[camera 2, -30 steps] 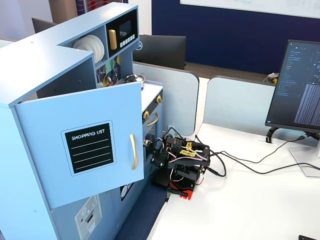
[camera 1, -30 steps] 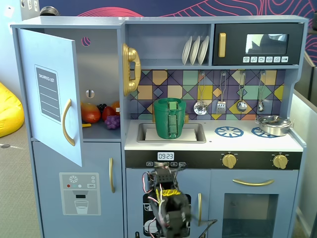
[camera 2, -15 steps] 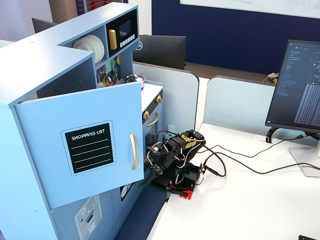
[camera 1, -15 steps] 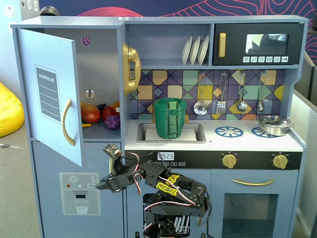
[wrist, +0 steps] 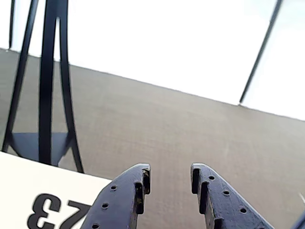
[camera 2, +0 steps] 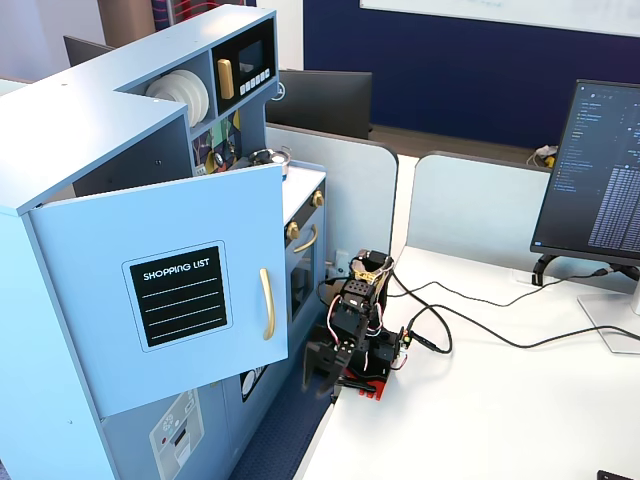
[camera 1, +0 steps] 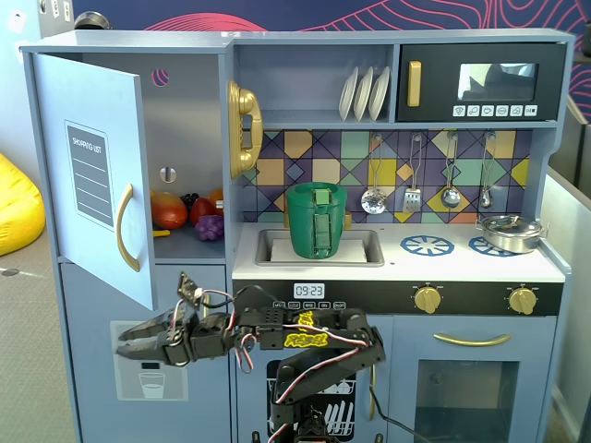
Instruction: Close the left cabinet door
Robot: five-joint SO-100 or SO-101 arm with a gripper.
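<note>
The left cabinet door [camera 1: 92, 175], light blue with a black "SHOPPING LIST" panel and a curved gold handle [camera 1: 125, 227], stands swung wide open on the toy fridge. It also shows in the other fixed view [camera 2: 190, 310], sticking out toward the desk. My gripper [camera 1: 120, 343] is open and empty. It reaches left, just below the door's lower edge and in front of the lower dispenser door [camera 1: 148, 369], without touching the open door. In the wrist view my gripper [wrist: 170, 175] shows two black fingers apart over grey carpet. The door is out of that view.
Toy fruit [camera 1: 185, 212] lies inside the open fridge. A gold phone [camera 1: 243, 129], a green basket [camera 1: 316, 220] in the sink and a pot [camera 1: 511, 231] are on the kitchen. The arm base stands on a white desk [camera 2: 480, 400] with cables and a monitor [camera 2: 600, 170].
</note>
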